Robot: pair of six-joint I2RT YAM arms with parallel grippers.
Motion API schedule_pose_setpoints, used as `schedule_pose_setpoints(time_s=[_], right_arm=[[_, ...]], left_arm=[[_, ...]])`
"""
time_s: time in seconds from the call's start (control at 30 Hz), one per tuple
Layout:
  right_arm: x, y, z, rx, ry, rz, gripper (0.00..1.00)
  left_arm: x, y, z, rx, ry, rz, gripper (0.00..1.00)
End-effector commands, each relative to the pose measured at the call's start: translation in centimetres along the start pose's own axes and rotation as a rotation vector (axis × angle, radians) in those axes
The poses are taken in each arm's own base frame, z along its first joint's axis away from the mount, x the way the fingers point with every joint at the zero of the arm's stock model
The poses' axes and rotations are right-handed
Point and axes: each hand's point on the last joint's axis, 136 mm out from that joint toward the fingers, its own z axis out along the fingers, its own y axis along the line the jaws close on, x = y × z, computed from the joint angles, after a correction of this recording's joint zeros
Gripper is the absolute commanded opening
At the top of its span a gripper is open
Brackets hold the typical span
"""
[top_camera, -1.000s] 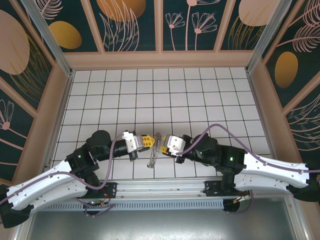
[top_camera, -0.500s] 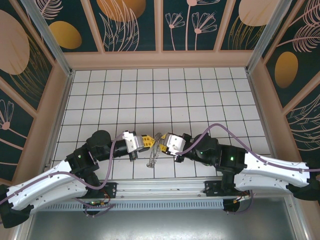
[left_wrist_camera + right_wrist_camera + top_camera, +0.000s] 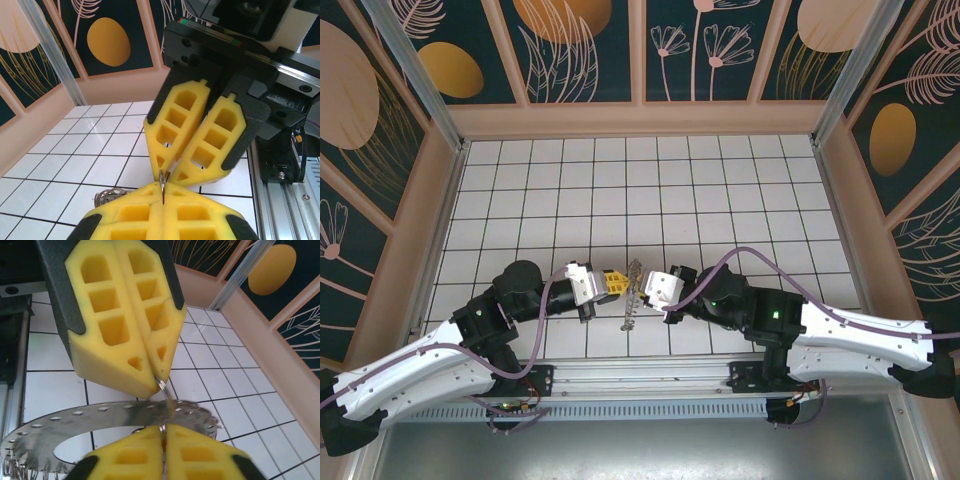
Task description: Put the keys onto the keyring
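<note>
Where the arms meet at lower centre, left pincer [image 3: 624, 283] and right pincer [image 3: 643, 290] both clamp tight on the keyring [image 3: 90, 424], its rim fringed with small loops.

The keyring [image 3: 60, 422] runs off the right wrist view's lower left edge, its near rim hidden behind the right hand [image 3: 164, 429], its loops too small to make out from above.

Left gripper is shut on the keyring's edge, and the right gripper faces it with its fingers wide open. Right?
No: the right gripper is shut too. The right wrist view shows its fingers pressed together on a small loop of the keyring. The left gripper is shut on the keyring's edge, as you say.
</note>
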Motion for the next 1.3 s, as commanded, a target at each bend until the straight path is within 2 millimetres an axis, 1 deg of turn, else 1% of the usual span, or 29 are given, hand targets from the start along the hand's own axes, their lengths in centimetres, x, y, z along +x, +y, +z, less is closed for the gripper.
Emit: schedule_pose_setpoints(time_s=[0.0,0.03,0.2,0.33,0.47,0.57,1.03,1.17,1.27], right_arm=[[-2.1,-1.2,-0.2,0.048,-0.052,0.008,0.01],[-2.0,-1.3,-0.2,0.050,-0.050,0.007,0.00],[-1.7,-1.3,-0.7,0.067,-0.065,-0.010,0.00],[-2.3,-0.7,-1.9,0.068,-0.155,-0.064,0.00],[-3.3,0.4,-3.6,0.051,-0.295,-0.144,0.00],[-3.5,0.8,-4.3,0.048,-0.346,-0.178,0.00],[-3.4,1.6,-4.0,0.007,-0.342,-0.194,0.00],[-3.1,1.6,-3.5,0.003,-0.315,-0.197,0.00],[-2.9,1.4,-3.1,0.019,-0.293,-0.197,0.00]], left_arm=[[-2.4,0.2,-0.4,-0.005,-0.066,0.030,0.00],[-2.4,0.3,-0.4,-0.006,-0.067,0.030,0.00],[-2.5,0.3,-0.6,-0.010,-0.075,0.025,0.00],[-2.8,0.2,-0.7,-0.007,-0.095,0.018,0.00],[-2.9,0.1,-0.8,-0.002,-0.103,0.012,0.00],[-3.0,0.0,-0.9,-0.001,-0.110,0.012,0.00],[-3.6,-0.4,-0.8,0.031,-0.124,0.010,0.00],[-3.7,-0.5,-0.7,0.044,-0.125,0.009,0.00],[-3.8,-0.7,-0.6,0.058,-0.124,0.009,0.00]])
